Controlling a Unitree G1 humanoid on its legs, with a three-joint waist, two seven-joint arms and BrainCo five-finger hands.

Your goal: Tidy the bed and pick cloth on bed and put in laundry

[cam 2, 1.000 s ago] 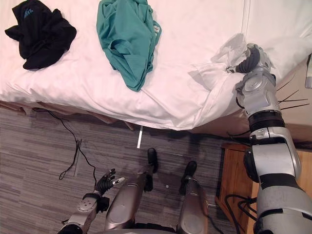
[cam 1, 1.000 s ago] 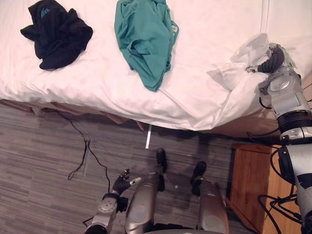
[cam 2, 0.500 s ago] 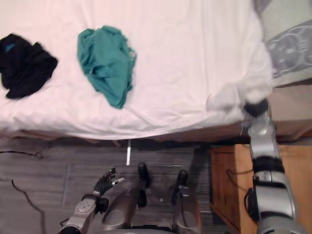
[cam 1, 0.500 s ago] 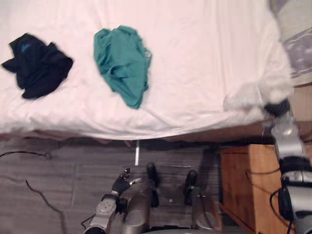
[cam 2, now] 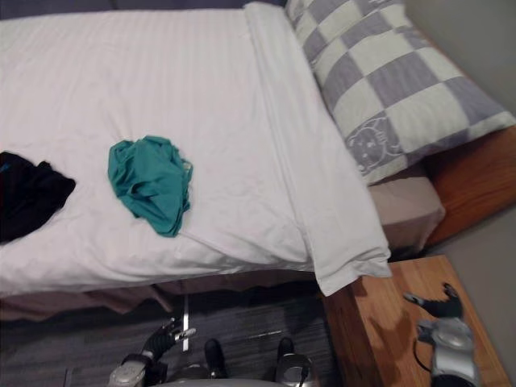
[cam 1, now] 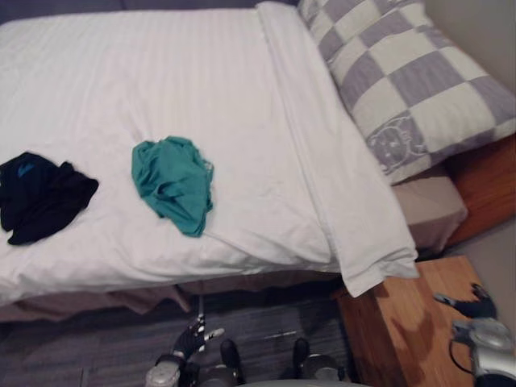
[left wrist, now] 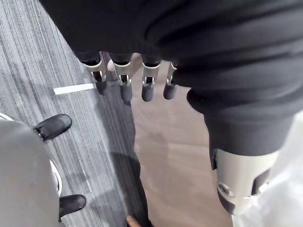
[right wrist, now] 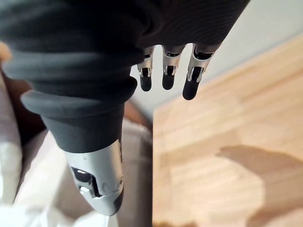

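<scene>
Below me lay grey striped carpet — to my right a wooden nightstand, a pale wall beyond.

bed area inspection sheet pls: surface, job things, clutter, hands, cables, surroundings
Surface: bed under a white duvet, with a checked pillow at the head end.
Job's things: teal cloth crumpled on the duvet near the front edge; black cloth crumpled apart from it, further to the robot's left.
Clutter: white strip on the grey floor.
Hands: left hand open and empty, low over the floor; right hand open and empty, above the wooden nightstand.
Cables: black cable looping by the right wrist, over the nightstand.
Surroundings: wooden bed frame beside the nightstand.
</scene>
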